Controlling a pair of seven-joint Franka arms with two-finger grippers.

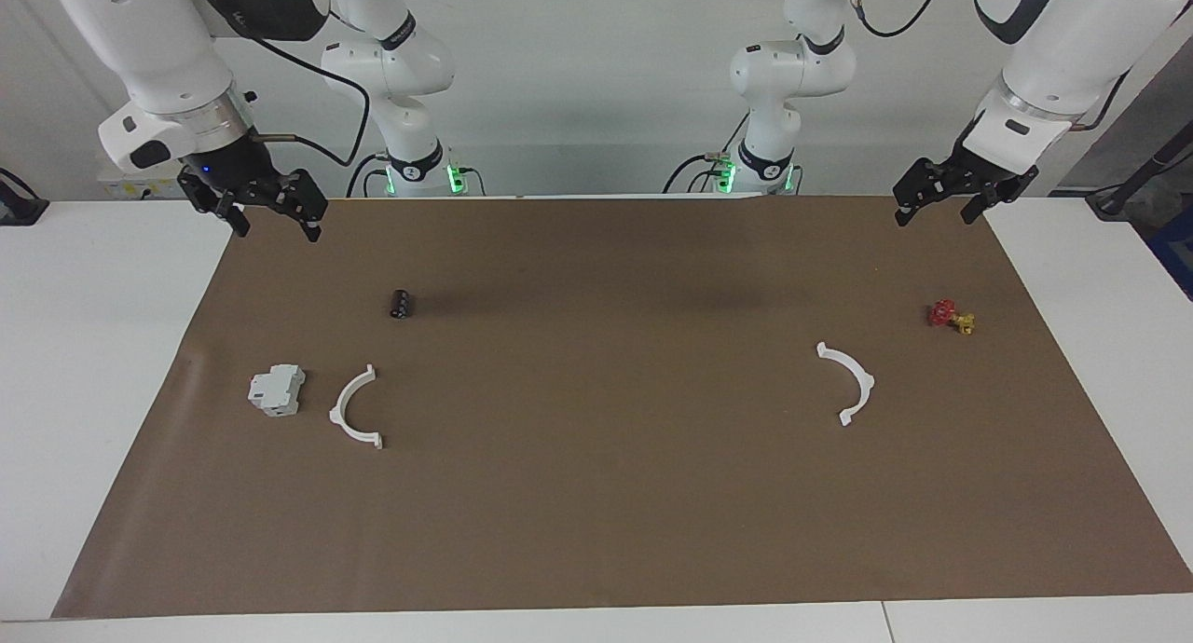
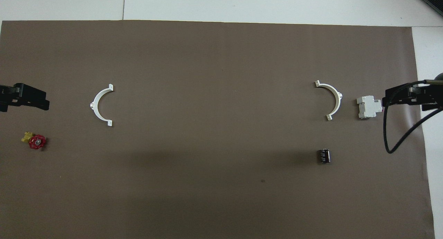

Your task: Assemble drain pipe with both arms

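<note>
Two claws are hanging high over the worktop (image 1: 112, 419) sides, about midway along, the right claw (image 1: 272, 216) over the right arm's side and the left claw (image 1: 937, 205) over the left arm's side, each with fingers parted and gripping nothing. Nearest the robots, a black cylinder (image 1: 401, 303) is lying toward the right arm's end and a red valve (image 1: 949, 316) toward the left arm's end. Farther out, the two white arcs of the drain pipe are sitting well apart: one arc (image 1: 356, 408) near the right arm's edge, just beside a grey block (image 1: 277, 389), and the other arc (image 1: 850, 383) near the left arm's edge. Their open sides are facing each other across the bare brown mat (image 1: 596, 494).

Assembly is not yet begun. The thin arcs are lying flat, so a claw closing on one may skid it sideways or tip it; the right claw is also risking a knock against the block. If either arc is grasped crookedly, the end tabs are likely to miss each other at the join.
</note>
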